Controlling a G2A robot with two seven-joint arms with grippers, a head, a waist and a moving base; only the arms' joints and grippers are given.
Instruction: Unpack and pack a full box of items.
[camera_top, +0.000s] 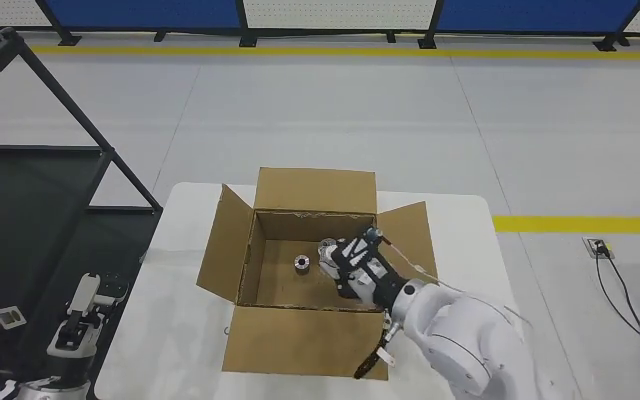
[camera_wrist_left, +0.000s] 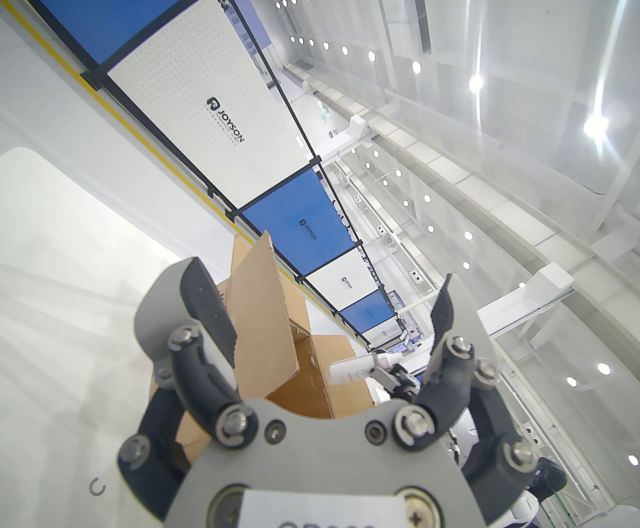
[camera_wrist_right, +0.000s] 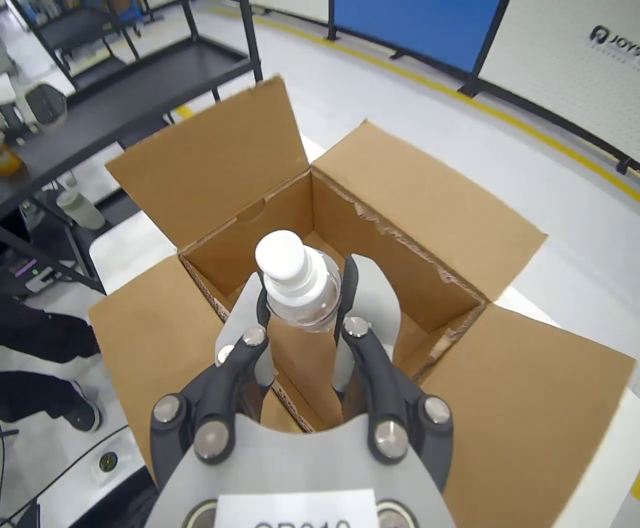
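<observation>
The right gripper (camera_wrist_right: 305, 287) pinches a clear, white-capped bottle (camera_wrist_right: 285, 265) just below its cap, with the open cardboard box (camera_wrist_right: 400, 250) beneath the fingers. It likely needs straight vertical travel with a firm grip, clear of the flaps alongside. The left gripper (camera_wrist_left: 322, 295) is spread and empty.

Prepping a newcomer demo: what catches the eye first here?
The right hand clamps a clear white-capped bottle over the open cardboard box on the white table. The left hand sits apart from the box, open and empty, aimed toward the ceiling.
</observation>
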